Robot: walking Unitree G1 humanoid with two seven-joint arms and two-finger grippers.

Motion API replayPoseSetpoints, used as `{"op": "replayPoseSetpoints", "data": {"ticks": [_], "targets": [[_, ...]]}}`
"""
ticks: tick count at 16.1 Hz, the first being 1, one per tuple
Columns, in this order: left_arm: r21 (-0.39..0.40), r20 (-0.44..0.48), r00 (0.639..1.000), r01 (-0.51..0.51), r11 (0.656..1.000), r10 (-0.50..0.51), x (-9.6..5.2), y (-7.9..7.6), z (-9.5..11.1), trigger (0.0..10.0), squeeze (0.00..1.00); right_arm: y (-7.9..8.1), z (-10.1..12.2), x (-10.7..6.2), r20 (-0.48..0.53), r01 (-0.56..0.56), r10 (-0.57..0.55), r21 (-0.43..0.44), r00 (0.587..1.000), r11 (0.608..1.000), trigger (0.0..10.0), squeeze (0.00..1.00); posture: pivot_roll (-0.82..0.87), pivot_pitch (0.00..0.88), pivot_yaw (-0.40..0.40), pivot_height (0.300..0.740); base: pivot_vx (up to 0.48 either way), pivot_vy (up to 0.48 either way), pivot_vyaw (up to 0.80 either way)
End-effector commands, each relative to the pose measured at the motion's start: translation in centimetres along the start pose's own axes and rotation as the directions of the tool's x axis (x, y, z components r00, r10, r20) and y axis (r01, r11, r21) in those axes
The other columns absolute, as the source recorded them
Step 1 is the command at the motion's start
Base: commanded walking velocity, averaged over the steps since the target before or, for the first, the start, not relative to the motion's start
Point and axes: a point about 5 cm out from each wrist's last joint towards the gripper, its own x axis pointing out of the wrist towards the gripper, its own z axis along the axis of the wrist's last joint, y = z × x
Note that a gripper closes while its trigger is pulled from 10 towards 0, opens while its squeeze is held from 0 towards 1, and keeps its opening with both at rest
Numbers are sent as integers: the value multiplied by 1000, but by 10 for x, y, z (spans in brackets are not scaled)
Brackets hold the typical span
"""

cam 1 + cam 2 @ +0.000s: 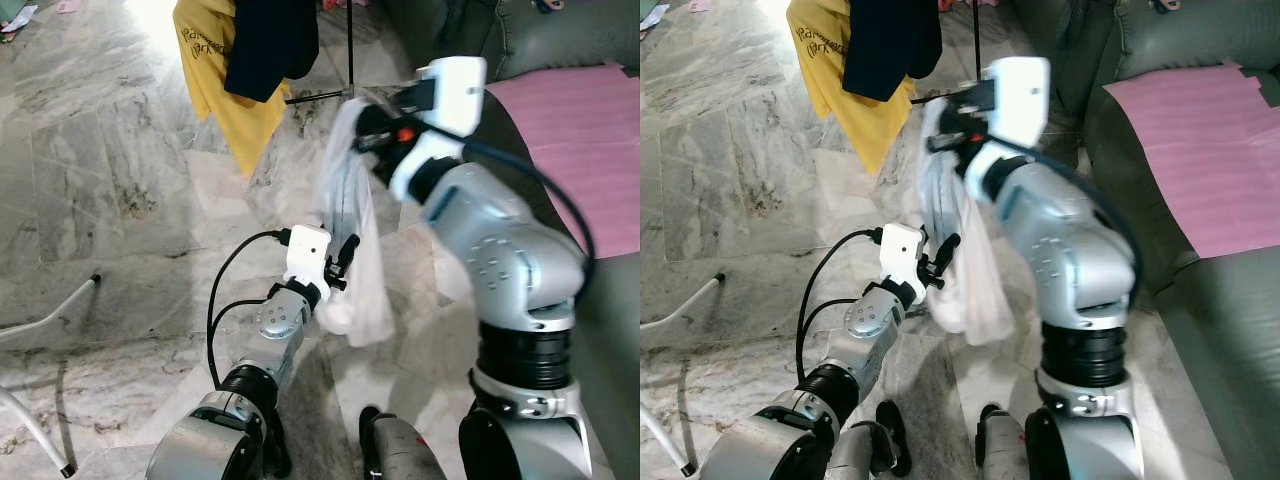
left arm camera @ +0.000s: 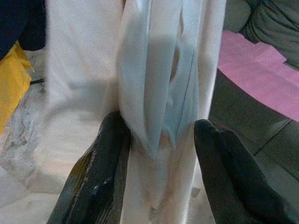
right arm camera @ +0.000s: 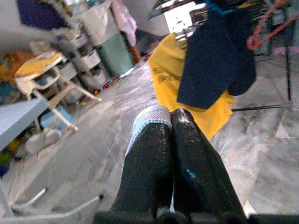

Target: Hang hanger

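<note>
Raising my right arm with the elbow bent, I have the right gripper (image 3: 170, 140) up high, its fingers pressed together on the top edge of the white garment (image 1: 352, 240). That cloth hangs straight down from the pinch, its long axis vertical, above the marble floor (image 1: 110, 200). My left gripper (image 2: 161, 154) reaches up to its lower part, fingers spread either side of a fold. Beyond hang a yellow shirt (image 1: 215, 70) and a dark garment (image 1: 270, 40).
</note>
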Motion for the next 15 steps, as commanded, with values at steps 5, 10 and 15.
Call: {"op": "replayPoseSetpoints", "data": {"ticks": [5,10,15], "targets": [[-28,-140,990,-36,999,31,-6,-23,-26,0,0,14,30,-1,72,-56,59,-45,996,997,0,0,-413,288,29,740,0,0,0],[-20,-248,967,-67,998,60,-13,-31,-43,10000,0,18,59,-3,99,-56,67,-111,993,992,0,0,-500,277,19,740,0,0,0],[-140,-140,990,-28,990,8,2,-50,-21,10000,1000,23,57,-7,51,-58,66,-134,997,989,0,0,-527,279,16,740,0,0,0]]}}
